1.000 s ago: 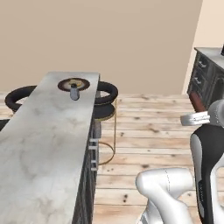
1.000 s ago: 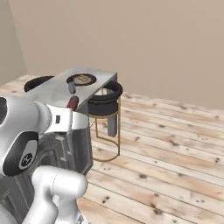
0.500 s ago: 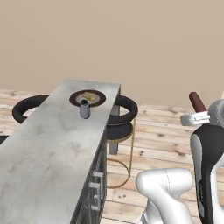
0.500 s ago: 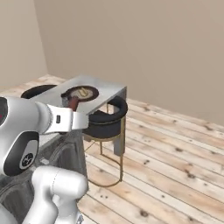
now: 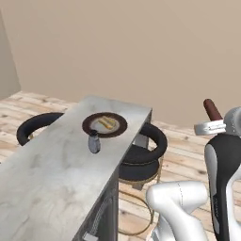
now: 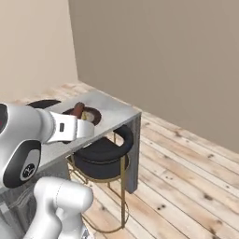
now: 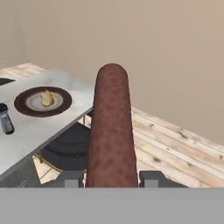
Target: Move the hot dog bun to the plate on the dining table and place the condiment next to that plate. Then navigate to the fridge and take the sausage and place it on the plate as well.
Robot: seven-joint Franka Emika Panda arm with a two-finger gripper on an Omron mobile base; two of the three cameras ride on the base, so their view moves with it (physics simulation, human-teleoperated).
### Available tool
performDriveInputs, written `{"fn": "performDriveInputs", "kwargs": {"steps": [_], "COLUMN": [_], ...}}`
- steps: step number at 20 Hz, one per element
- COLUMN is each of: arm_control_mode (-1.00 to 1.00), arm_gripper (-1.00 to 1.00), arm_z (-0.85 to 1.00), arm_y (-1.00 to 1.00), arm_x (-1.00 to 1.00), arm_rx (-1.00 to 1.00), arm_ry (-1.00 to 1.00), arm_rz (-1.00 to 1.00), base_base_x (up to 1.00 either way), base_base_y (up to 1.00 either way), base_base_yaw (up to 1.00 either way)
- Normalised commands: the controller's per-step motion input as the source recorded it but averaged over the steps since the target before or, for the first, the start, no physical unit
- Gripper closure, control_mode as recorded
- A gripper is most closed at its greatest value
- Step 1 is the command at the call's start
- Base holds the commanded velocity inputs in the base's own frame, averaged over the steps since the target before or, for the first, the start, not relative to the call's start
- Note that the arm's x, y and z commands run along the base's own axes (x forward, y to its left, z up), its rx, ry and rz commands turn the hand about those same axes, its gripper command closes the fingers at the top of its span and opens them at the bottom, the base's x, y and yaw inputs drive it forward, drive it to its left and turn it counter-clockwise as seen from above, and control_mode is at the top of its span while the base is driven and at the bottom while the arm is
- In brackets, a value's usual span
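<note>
Carrying the sausage (image 7: 111,131) clamped in my end effector (image 7: 109,178); hot dog bun (image 5: 108,123) on plate (image 5: 90,128), condiment (image 5: 94,142) beside it, only sausage placement left.

My gripper (image 7: 111,178) — dark tips; sausage (image 7: 112,131) — mottled reddish-brown. Plate (image 5: 104,124): dark brown rim, cream centre. Bun (image 5: 108,123): tan-yellow. Dining table (image 5: 52,179): light grey veined marble.

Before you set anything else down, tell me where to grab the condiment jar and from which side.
Take the condiment around its greyish body just under the dark cap, coming from above. It stands upright, narrow enough for two fingers. The plate with the bun sits close behind it, so keep the fingers off that side.
</note>
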Motion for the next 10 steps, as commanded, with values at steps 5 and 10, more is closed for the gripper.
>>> {"fn": "performDriveInputs", "kwargs": {"steps": [5, 10], "arm_control_mode": [1.00, 1.00], "arm_gripper": [1.00, 1.00], "arm_z": [0.00, 0.00], "arm_y": [0.00, 0.00], "arm_x": [0.00, 0.00], "arm_rx": [0.00, 0.00], "arm_ry": [0.00, 0.00], "arm_rz": [0.00, 0.00], "base_base_x": [0.97, 0.80], "base_base_y": [-0.41, -0.25], "base_base_yaw": [0.49, 0.66]}}
